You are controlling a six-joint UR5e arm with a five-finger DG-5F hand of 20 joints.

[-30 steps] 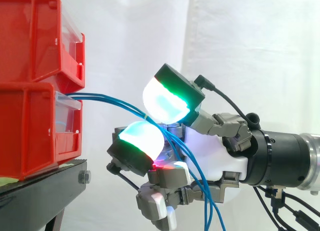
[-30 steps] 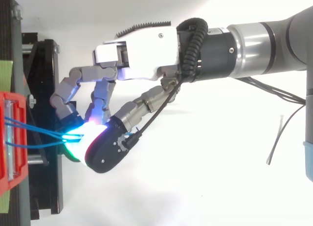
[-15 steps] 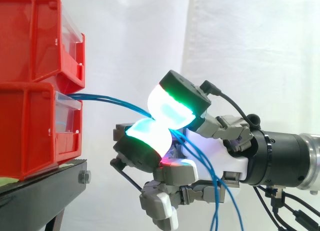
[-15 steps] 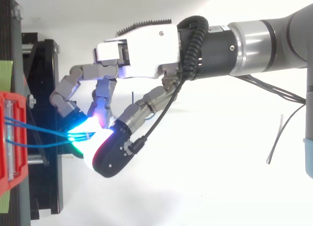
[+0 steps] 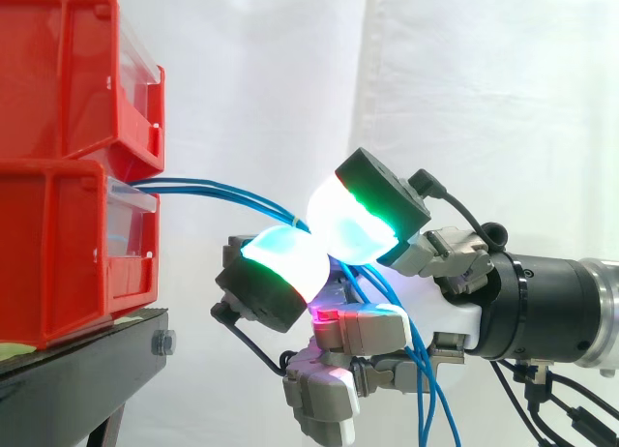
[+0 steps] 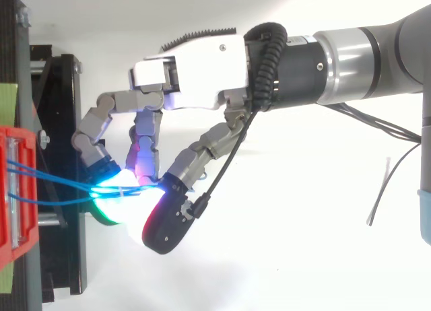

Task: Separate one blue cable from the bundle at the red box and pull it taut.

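Observation:
Several blue cables [image 5: 208, 191] leave the front of the lower red box [image 5: 68, 253] and run right to my hand [image 5: 440, 316]. Two glowing pads meet on them, a green-white one [image 5: 356, 223] above and a cyan one [image 5: 280, 263] below, and a small white tie [image 5: 290, 218] sits on the cables just before the pads. Past the pinch the cables drop in front of the palm [image 5: 426, 389]. From above, the blue cables [image 6: 60, 184] cross from the red box [image 6: 17, 210] to the curled fingers of my hand [image 6: 195, 82].
A second red bin [image 5: 68, 70] is stacked on the lower one, and both stand on a black stand [image 5: 87, 370] at the left. A white curtain hangs behind. A thin grey wire [image 6: 380, 193] lies at the right in the top view.
The upper green-white pad has shifted right, away from the boxes, and the lower pad has stayed about where it was. The cable run from the box now sags less.

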